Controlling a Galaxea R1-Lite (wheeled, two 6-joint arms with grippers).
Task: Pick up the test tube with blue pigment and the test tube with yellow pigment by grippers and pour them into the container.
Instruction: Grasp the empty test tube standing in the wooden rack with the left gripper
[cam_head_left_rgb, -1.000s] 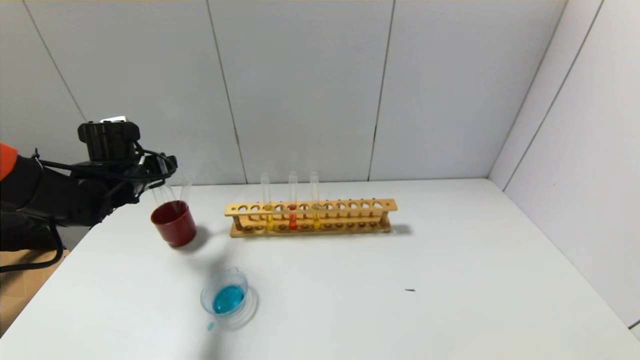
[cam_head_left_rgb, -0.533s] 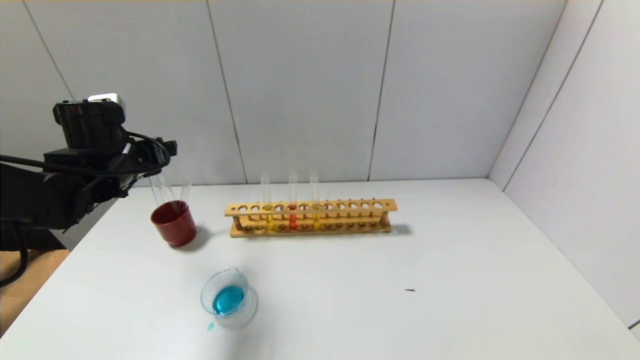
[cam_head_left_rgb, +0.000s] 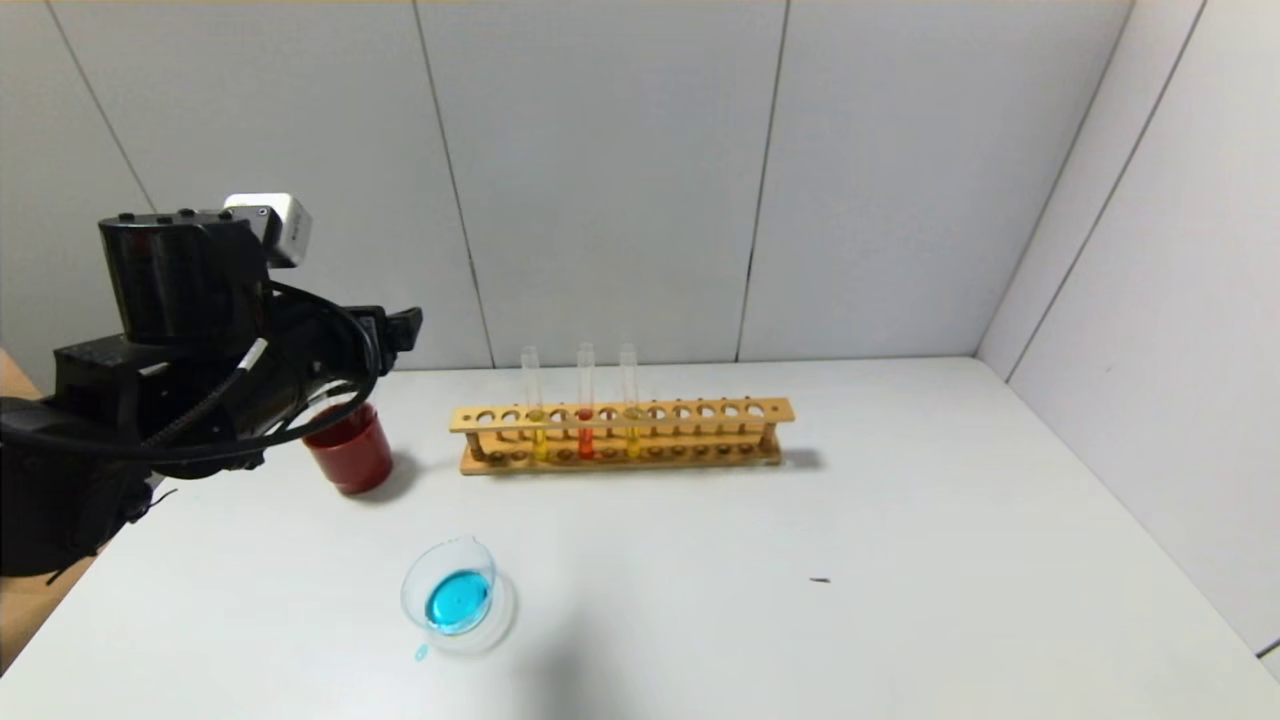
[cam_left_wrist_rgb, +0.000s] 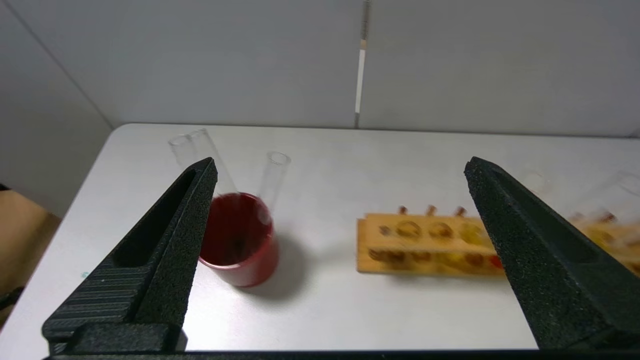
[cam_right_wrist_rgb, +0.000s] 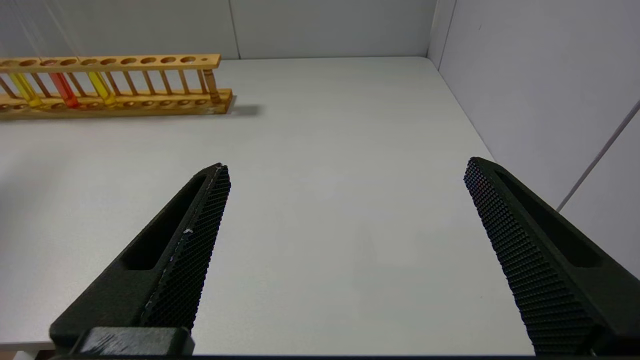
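The container (cam_head_left_rgb: 458, 597), a clear glass bowl, sits at the front left of the table with blue liquid in it. No tube with blue liquid shows. Two yellow test tubes (cam_head_left_rgb: 536, 420) (cam_head_left_rgb: 631, 418) stand in the wooden rack (cam_head_left_rgb: 620, 435) either side of a red-orange tube (cam_head_left_rgb: 585, 425). They also show in the right wrist view (cam_right_wrist_rgb: 22, 90) (cam_right_wrist_rgb: 102, 89). My left gripper (cam_head_left_rgb: 395, 330) is open and empty, raised above the dark red cup (cam_head_left_rgb: 345, 450). It also shows in the left wrist view (cam_left_wrist_rgb: 340, 167). My right gripper (cam_right_wrist_rgb: 345, 167) is open and empty over bare table, out of the head view.
The dark red cup (cam_left_wrist_rgb: 237, 240) holds empty clear tubes (cam_left_wrist_rgb: 272, 180), left of the rack (cam_left_wrist_rgb: 440, 245). A small blue drip (cam_head_left_rgb: 421, 653) lies by the bowl. A tiny dark speck (cam_head_left_rgb: 820, 580) lies at the right. Walls close the back and right.
My left arm has risen from the red cup and swung right, nearer the camera, and now hides the cup's empty tubes in the head view. Nothing else moved.
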